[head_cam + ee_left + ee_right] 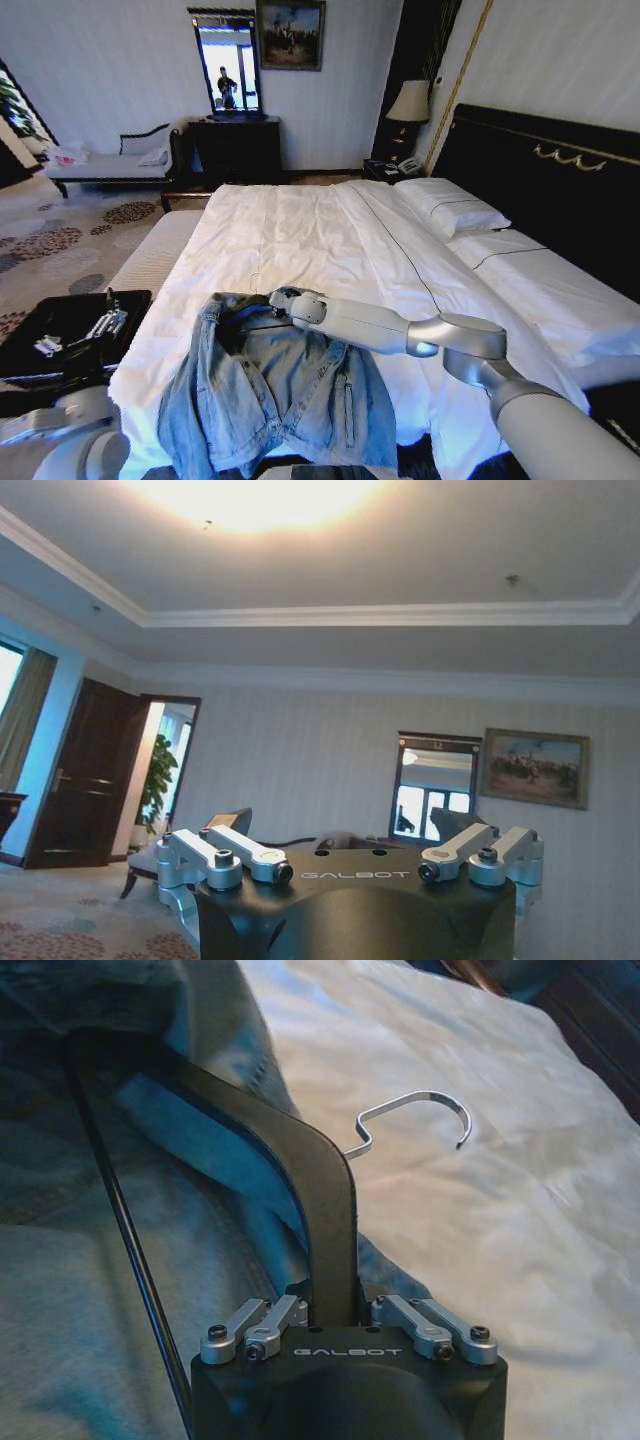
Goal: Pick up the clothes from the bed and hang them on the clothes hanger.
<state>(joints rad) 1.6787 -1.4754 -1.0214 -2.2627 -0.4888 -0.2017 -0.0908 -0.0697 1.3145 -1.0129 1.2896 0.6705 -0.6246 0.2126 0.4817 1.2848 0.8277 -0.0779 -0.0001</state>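
The clothes, a light-blue denim jacket (270,390), lie spread on the near end of the bed (300,230). The clothes hanger (322,1190) is black and sits partly inside the jacket's collar (215,1150), its metal hook (420,1110) resting on the white duvet. My right gripper (283,300) reaches across to the collar and is shut on the hanger's black arm (335,1305). In the head view the hook (257,283) shows just beyond the collar. My left arm (60,440) is moving low at the bed's near left corner, its gripper (350,880) open and pointing slightly up toward the far wall.
A black bench (60,330) stands left of the bed. White pillows (450,205) lie against the black headboard (540,170). A chaise (110,165), a dark dresser (235,145) and a bedside lamp (408,100) stand along the far wall.
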